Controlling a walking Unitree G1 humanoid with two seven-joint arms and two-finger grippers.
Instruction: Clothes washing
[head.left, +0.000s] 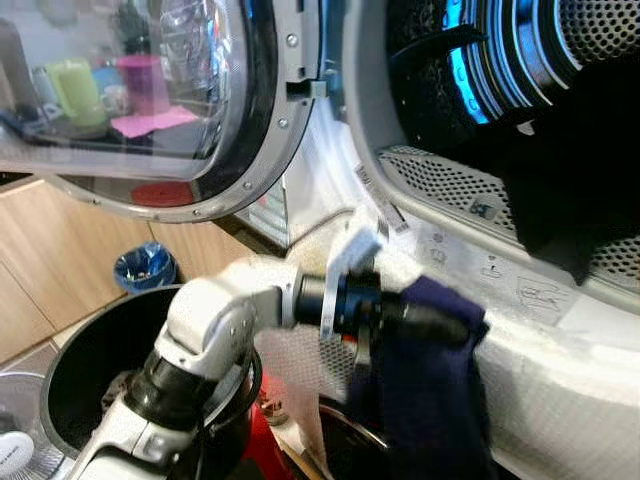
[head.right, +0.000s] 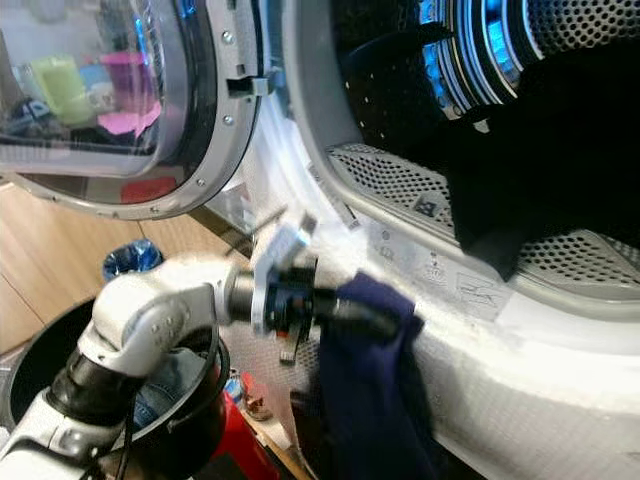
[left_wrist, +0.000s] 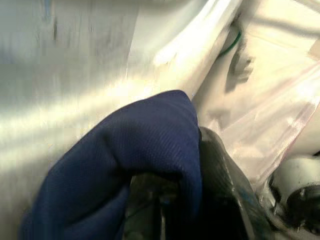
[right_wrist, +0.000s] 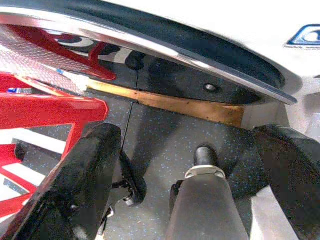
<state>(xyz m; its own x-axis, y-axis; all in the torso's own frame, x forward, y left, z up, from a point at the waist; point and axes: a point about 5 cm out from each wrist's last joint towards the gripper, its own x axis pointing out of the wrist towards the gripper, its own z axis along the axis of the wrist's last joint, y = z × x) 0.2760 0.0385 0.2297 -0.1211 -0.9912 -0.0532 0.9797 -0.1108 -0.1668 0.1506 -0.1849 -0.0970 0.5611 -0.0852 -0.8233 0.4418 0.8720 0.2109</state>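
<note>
A: Why is the round glass washer door (head.left: 140, 100) swung wide at left?
B: To clear the drum mouth. The left gripper (head.left: 440, 322), fingers clamped on a dark navy cloth garment (head.left: 440, 400), holds it just below the rim.
A: And the right gripper (right_wrist: 190, 175)?
B: Hanging idle near the floor, fingers spread wide, holding nothing

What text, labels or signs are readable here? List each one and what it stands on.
None can be read.
Stickers on the washing machine door rim: pictograms and print, too blurred.
Small dark label on the perforated panel: too small.
The left pincer holds a dark blue garment with no visible print.
</note>
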